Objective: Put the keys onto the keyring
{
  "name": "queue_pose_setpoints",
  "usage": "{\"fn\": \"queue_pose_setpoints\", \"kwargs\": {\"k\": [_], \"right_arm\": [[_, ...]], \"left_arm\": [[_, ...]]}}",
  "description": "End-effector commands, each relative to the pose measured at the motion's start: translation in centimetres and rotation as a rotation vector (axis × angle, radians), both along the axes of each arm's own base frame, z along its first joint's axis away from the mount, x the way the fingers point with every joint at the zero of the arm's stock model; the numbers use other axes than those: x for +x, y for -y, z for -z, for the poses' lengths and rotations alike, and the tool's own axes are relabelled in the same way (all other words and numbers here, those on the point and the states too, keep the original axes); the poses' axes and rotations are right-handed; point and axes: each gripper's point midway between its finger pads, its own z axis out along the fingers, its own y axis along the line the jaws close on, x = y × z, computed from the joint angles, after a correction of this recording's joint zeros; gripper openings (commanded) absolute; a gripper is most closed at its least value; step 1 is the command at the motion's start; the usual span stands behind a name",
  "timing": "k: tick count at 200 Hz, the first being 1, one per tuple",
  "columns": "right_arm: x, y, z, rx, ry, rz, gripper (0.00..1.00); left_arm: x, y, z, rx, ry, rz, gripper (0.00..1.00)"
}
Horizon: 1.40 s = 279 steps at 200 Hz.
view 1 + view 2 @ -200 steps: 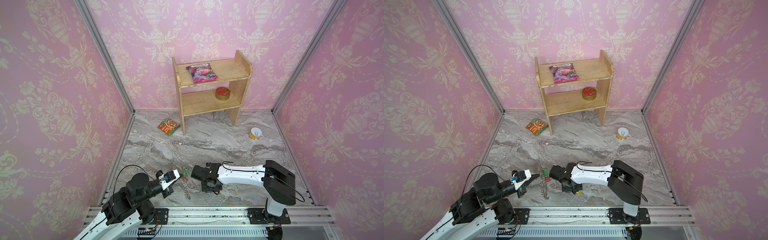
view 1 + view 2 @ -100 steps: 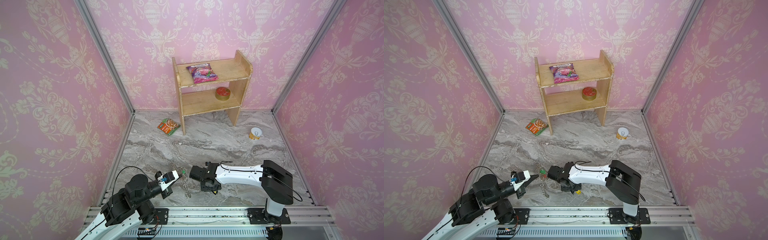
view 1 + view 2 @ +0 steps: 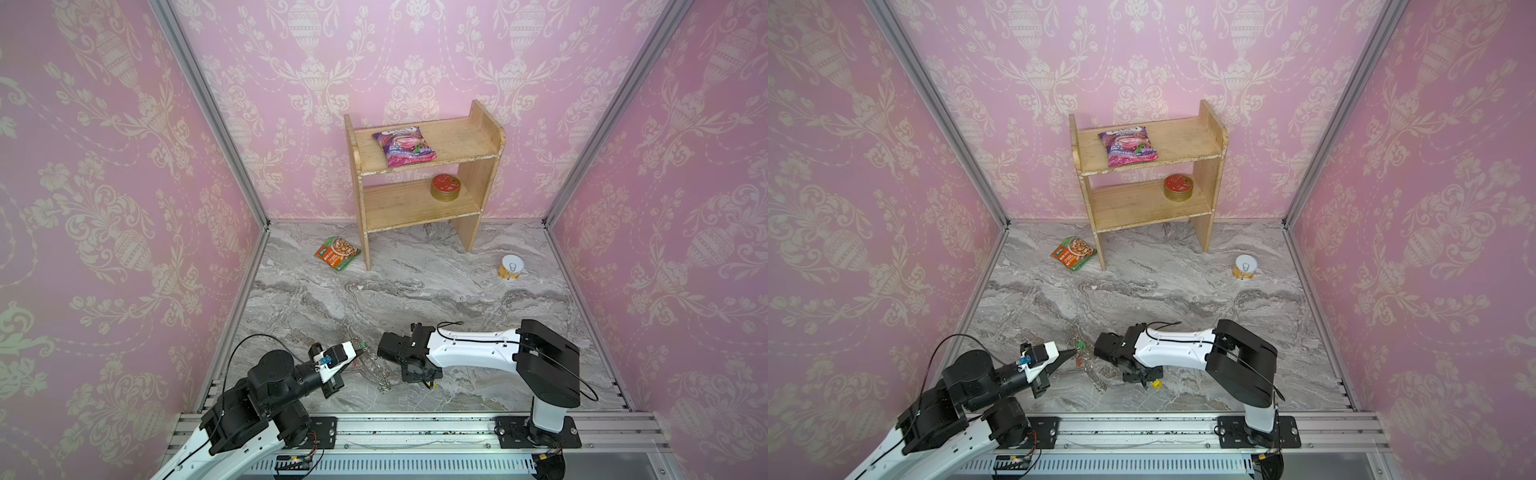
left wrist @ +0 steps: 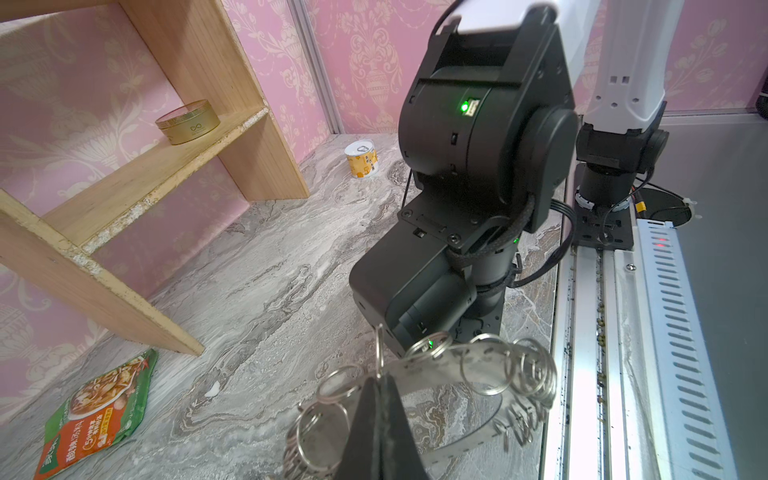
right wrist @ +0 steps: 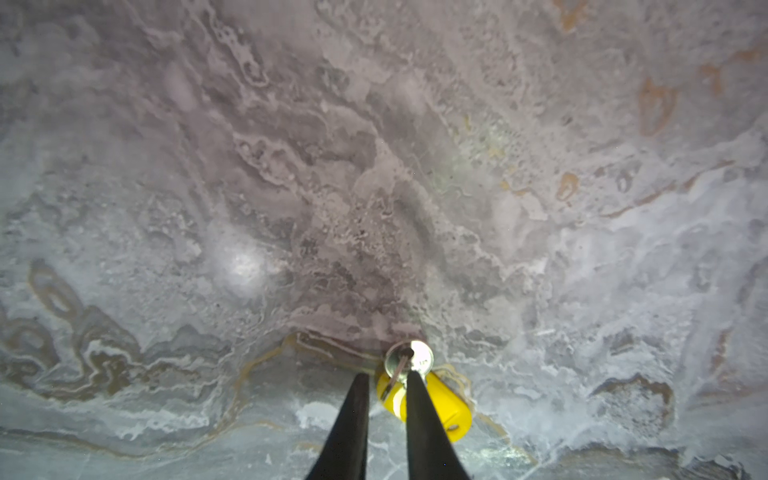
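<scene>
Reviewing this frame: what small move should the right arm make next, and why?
Probably close the right gripper on the yellow-tagged key. Its fingers stand slightly apart right at the key, which lies on the table and does not look gripped yet. The left gripper is shut on the keyring, holding it ready.

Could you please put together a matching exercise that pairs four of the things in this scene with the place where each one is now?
Things:
1. pink snack packet
2. round gold tin
3. small yellow can
4. keyring

Places:
A. standing upright on the marble floor
B. gripped by the left hand
C. lying on the top shelf
D. sitting on the lower shelf

Pairs: 1-C, 2-D, 3-A, 4-B
</scene>
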Motion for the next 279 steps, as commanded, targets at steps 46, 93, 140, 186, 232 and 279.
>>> {"fn": "queue_pose_setpoints", "kwargs": {"k": [46, 93, 140, 186, 232, 279], "right_arm": [[0.1, 0.6, 0.0, -0.046, 0.019, 0.015, 0.04], [0.3, 0.9, -0.5, -0.043, 0.023, -0.002, 0.0], [2.3, 1.8, -5.8, 0.126, 0.183, -0.197, 0.0], [2.4, 1.2, -14.3, 0.426, 0.404, -0.684, 0.0], [-0.4, 2.2, -22.1, 0.632, 0.568, -1.033, 0.0], [-2.2, 2.3, -24.0, 0.624, 0.599, -1.248, 0.0]], "left_arm": [[0.2, -0.5, -0.4, -0.023, 0.009, -0.027, 0.0], [0.1, -0.5, -0.4, -0.022, 0.014, -0.023, 0.0], [0.1, 0.6, 0.3, 0.007, -0.019, 0.017, 0.0], [0.9, 3.5, -0.5, 0.034, -0.047, 0.103, 0.0], [3.0, 7.3, -1.9, 0.057, -0.033, 0.168, 0.0], [5.0, 10.6, -4.4, 0.05, 0.03, 0.227, 0.0]]}}
